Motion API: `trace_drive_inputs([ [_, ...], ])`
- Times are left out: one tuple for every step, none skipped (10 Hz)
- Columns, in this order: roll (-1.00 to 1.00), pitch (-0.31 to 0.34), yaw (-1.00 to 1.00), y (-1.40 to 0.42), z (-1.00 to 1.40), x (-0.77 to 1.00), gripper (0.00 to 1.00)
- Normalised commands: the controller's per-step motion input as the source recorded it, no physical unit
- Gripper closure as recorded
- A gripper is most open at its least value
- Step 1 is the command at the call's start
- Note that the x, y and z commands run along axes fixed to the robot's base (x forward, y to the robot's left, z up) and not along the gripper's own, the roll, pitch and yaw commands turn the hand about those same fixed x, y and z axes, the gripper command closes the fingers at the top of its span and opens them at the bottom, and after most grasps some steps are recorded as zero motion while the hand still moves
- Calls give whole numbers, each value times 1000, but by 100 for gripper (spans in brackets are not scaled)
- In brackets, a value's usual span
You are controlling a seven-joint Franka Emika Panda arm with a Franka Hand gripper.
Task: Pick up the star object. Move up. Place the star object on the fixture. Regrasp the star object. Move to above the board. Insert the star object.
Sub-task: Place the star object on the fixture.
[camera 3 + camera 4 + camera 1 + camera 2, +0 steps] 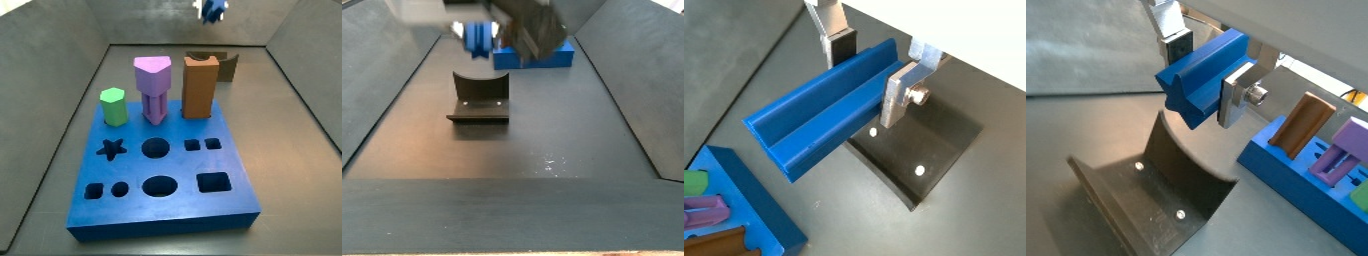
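The star object (pixel 811 115) is a dark-blue ridged peg, tilted in the air with my gripper (pixel 869 78) shut on one end of it. In both wrist views the dark fixture (pixel 1146 190) lies on the floor right below the peg, and they are apart. In a side view the star object (pixel 480 38) hangs above and behind the fixture (pixel 478 100), and the gripper (pixel 523 30) is blurred. The blue board (pixel 167 180) with its star-shaped hole (pixel 112 150) lies nearer the camera, and the star object (pixel 214 10) hangs at the far end.
On the board stand a green peg (pixel 114 107), a purple peg (pixel 152 88) and a tall orange-brown peg (pixel 201 85), which half hides the fixture (pixel 225 64). Sloping grey walls (pixel 382 100) close in the floor on both sides.
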Motion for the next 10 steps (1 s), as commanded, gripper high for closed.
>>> trace_drive_inputs([
  [-1000, 50, -140, 99, -1000, 168, 100],
  [-1000, 56, -147, 110, -1000, 189, 100],
  [-922, 57, -148, 117, -1000, 201, 100],
  [-769, 52, -137, 125, -1000, 213, 100],
  [-566, 48, -127, 135, -983, 230, 100],
  [-415, 48, -120, 119, -808, 206, 100],
  [-244, 50, -112, 83, -572, 174, 100],
  [-192, 46, -109, 64, -382, 136, 100],
  [-184, 33, -109, 63, -260, 112, 100],
  [0, 0, 0, 0, 0, 0, 0],
])
